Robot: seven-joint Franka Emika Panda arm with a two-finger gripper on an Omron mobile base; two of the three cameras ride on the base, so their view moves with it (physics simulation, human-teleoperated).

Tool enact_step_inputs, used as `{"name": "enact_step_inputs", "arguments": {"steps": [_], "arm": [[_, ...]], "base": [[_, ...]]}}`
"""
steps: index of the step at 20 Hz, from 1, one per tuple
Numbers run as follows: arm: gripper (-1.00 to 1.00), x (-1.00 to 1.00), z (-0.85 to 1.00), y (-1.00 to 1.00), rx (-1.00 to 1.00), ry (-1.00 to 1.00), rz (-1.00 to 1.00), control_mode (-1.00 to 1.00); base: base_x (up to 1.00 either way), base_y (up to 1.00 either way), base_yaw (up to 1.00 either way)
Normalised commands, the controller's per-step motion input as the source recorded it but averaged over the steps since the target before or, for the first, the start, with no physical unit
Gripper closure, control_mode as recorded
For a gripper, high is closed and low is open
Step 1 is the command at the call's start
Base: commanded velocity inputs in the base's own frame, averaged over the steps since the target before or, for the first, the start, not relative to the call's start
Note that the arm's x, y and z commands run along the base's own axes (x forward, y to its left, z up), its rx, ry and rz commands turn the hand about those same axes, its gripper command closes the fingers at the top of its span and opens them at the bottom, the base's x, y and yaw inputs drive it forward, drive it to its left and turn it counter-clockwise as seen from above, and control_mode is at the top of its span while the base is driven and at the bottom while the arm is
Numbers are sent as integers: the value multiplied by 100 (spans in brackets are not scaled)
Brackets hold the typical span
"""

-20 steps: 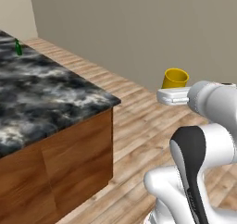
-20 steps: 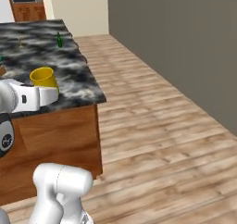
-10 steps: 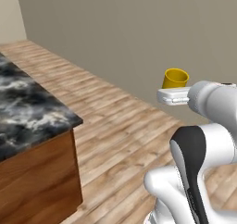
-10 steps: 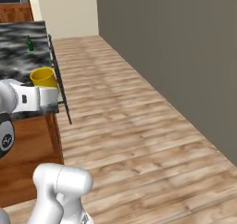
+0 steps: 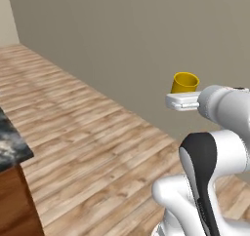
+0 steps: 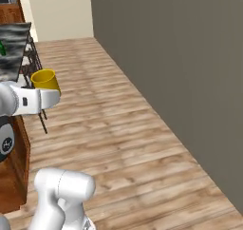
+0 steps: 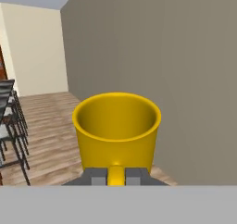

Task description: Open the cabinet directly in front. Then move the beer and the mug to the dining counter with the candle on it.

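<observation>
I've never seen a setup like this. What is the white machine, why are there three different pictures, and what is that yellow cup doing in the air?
It is a rendered kitchen scene. The white machine is a robot arm on a base that can drive. Two cameras ride on the base, behind the arm on either side; the third sits on its hand. The gripper, the two-fingered grasping part, is shut on the yellow mug, carrying it upright over a wooden floor beside a grey wall. A corner of the dark marble dining counter shows at the left; stools stand by it.
</observation>
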Motion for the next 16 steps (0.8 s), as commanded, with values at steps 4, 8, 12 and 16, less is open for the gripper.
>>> {"name": "enact_step_inputs", "arguments": {"steps": [4,8,12,16], "arm": [[100,0,0,0,0,0,0,100],[100,0,0,0,0,0,0,100],[100,0,0,0,0,0,0,100],[100,0,0,0,0,0,0,100]], "base": [[89,-100,16],[100,-70,18],[100,-9,18],[100,0,16]]}}
